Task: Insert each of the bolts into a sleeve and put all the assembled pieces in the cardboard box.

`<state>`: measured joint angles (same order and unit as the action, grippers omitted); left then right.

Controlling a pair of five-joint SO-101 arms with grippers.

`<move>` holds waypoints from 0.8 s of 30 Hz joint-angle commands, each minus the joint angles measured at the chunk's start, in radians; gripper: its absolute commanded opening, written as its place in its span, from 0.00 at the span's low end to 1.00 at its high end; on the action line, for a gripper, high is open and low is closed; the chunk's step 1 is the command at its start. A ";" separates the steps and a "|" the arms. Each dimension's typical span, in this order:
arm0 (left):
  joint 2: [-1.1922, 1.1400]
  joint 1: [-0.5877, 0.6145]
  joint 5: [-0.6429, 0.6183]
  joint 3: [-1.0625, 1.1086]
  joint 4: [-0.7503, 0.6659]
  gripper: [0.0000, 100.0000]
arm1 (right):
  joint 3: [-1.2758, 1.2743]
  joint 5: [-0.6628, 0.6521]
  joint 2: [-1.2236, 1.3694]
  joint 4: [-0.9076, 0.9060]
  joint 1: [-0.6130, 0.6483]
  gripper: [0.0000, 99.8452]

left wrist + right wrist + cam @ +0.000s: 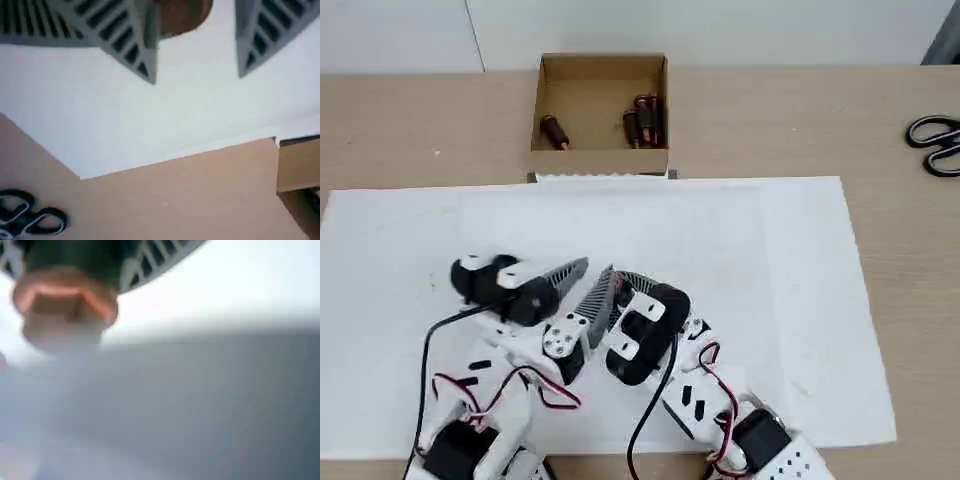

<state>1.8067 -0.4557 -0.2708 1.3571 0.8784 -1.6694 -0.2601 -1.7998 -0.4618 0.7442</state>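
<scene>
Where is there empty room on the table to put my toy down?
The white sheet is bare between the cardboard box and the arms, and out to both side edges. The wooden table is bare between the box and the scissors. It is crowded at the front middle, where both arms meet.

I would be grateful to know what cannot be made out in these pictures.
Brown piece, left wrist view: cut off by the picture's edge; bolt or sleeve unclear.
Copper-coloured piece, right wrist view: too blurred to identify.
Pieces in the cardboard box, high view: too small to count.
Scissors, high view: cut by the edge.
</scene>
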 commanded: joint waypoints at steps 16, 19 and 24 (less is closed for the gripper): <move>0.011 0.276 0.192 -0.205 0.035 0.01 | -0.012 -0.005 -0.013 0.001 -0.117 0.00; 0.011 0.466 0.324 -0.173 0.077 0.01 | -0.012 -0.005 -0.013 0.002 -0.154 0.00; 0.011 0.658 0.379 0.018 0.144 0.01 | -0.006 0.006 -0.013 0.004 -0.237 0.00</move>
<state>1.8067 0.1166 0.0898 1.2988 0.9966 -1.6694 -0.2601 -1.7998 -0.4695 0.5539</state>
